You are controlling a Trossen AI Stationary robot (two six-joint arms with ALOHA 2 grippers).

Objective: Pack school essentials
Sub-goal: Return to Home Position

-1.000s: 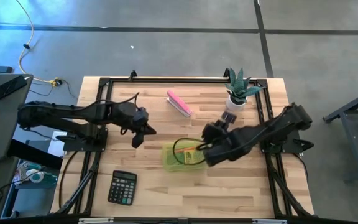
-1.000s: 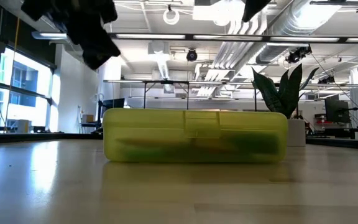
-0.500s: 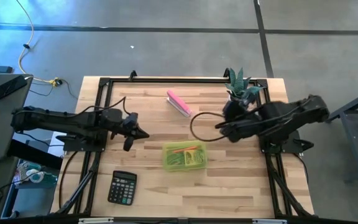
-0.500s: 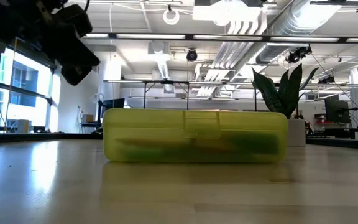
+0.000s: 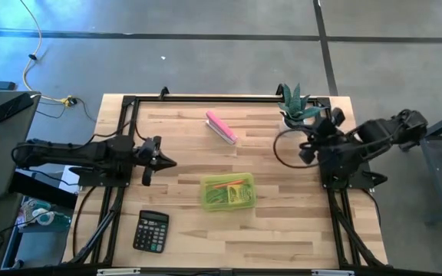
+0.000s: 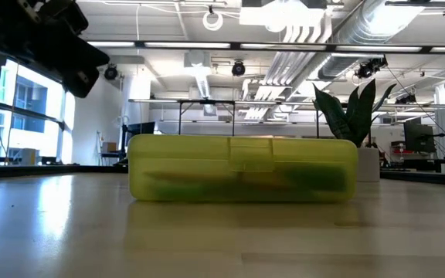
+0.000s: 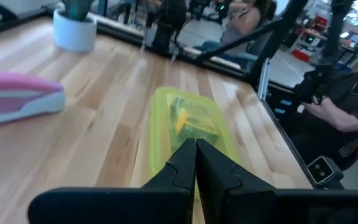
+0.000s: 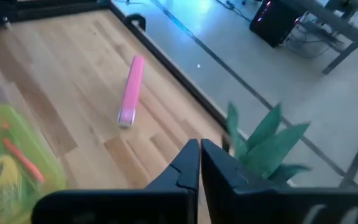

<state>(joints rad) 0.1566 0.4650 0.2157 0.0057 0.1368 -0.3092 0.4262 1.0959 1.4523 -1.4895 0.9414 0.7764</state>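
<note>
A translucent yellow-green box [image 5: 227,192] lies flat on its bottom in the middle of the table, lid shut [image 6: 242,168]. Through the lid I see an orange marker [image 8: 22,159], a yellow crayon box and green pieces. My left gripper [image 5: 171,162] hovers shut left of the box, pointing at it [image 7: 196,150]. My right gripper [image 5: 305,150] is shut, raised near the table's right edge beside the plant [image 8: 199,149]. Neither holds anything.
A pink stapler [image 5: 222,127] lies toward the far edge, left of a potted plant [image 5: 296,111] in a white pot. A black calculator [image 5: 151,231] sits near the front left. A black cable loop [image 5: 282,149] hangs by my right gripper. People sit beyond the table [image 7: 347,106].
My right gripper has left the box, rising and pulling back toward the table's right edge and the plant. My left gripper has drawn back toward the left edge. The box has stayed where it was.
</note>
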